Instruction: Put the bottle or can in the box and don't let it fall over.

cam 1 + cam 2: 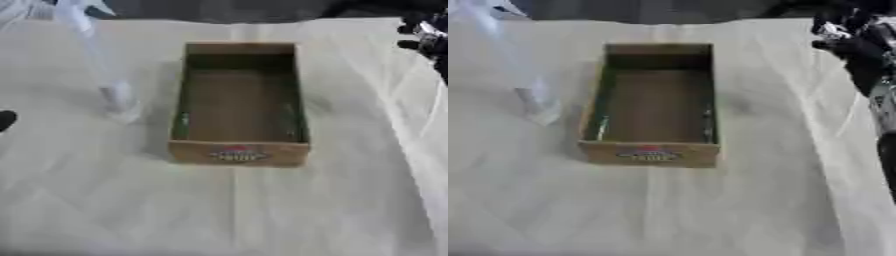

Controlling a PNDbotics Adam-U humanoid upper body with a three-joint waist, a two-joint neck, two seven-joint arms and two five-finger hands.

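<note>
Well, bottle point(118, 97) left of box point(238, 152), far from right hand point(846, 42).

Pale cloth, dark strip beyond.
A creased whitish cloth point(262, 210) covers the whole work surface. One straight fold runs down its middle, and long diagonal creases lie below the right hand point(846, 42). A dark band point(219, 10) crosses the far edge, left of that hand.

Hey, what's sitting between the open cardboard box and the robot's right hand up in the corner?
Nothing: only bare, creased white tablecloth lies between the brown cardboard box and the right hand, clearest in the right eye view.
</note>
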